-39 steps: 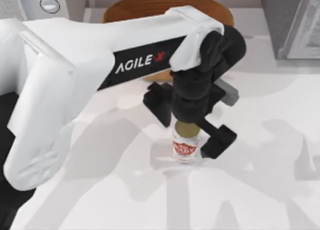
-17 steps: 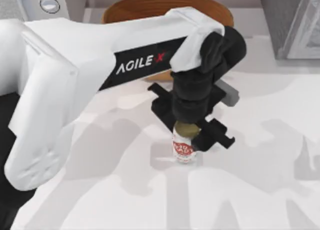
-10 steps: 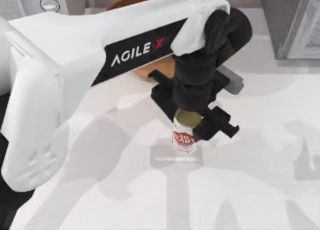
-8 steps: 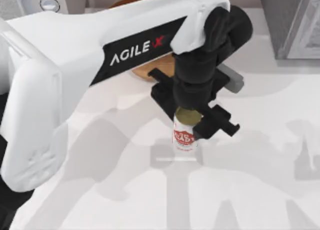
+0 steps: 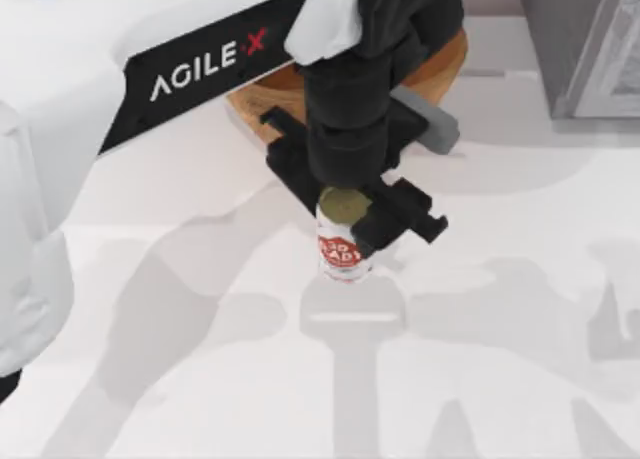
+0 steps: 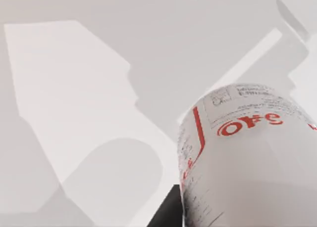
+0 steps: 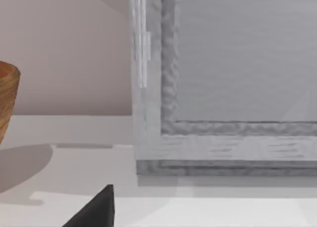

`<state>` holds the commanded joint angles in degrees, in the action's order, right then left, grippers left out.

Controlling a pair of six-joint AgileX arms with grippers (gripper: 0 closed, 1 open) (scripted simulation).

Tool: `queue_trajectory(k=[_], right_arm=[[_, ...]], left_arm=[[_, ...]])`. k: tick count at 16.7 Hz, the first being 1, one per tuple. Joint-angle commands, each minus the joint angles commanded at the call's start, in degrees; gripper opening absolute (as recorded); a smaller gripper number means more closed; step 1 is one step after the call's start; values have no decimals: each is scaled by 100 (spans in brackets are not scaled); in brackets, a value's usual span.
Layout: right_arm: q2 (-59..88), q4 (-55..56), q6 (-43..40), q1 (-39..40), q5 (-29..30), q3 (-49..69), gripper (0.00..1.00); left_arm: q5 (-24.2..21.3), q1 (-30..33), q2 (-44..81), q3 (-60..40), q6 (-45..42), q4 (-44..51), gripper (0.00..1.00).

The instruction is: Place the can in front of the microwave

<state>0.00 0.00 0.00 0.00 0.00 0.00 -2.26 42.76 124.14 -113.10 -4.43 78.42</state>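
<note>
The can (image 5: 342, 251), red-and-white label and dull gold top, hangs upright above the table's middle, its shadow lying apart from it toward the near edge. My left gripper (image 5: 346, 219) comes down from above and is shut on its upper part, black fingers on either side. The left wrist view has the can's label (image 6: 247, 158) very near, with pale table beneath. The microwave is hidden behind my left arm at the far left. My right arm is parked off to the right; a dark corner of my right gripper (image 7: 96, 209) shows in the right wrist view.
A brown wooden basket (image 5: 440, 67) stands at the back centre, partly under my left arm. A darker speckled grey box with a light-framed door (image 5: 590, 49) sits at the back right, close in the right wrist view (image 7: 223, 88).
The left gripper closed on the can, then lifted it off the table. Arm and can have since shifted toward the back and left.
</note>
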Motion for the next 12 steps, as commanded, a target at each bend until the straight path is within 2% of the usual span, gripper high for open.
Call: queue_trajectory(k=[3, 6, 9, 12], right_arm=[[0, 0, 0, 0, 0, 0, 100], [0, 0, 0, 0, 0, 0, 100], [0, 0, 0, 0, 0, 0, 100], [0, 0, 0, 0, 0, 0, 100]], left_arm=[[-106, -791, -384, 154, -230, 222, 0], [-95, -2081, -537, 350, -301, 227, 0], [11, -3400, -462, 545, -229, -23, 0], [145, -4256, -267, 694, -97, -382, 0]])
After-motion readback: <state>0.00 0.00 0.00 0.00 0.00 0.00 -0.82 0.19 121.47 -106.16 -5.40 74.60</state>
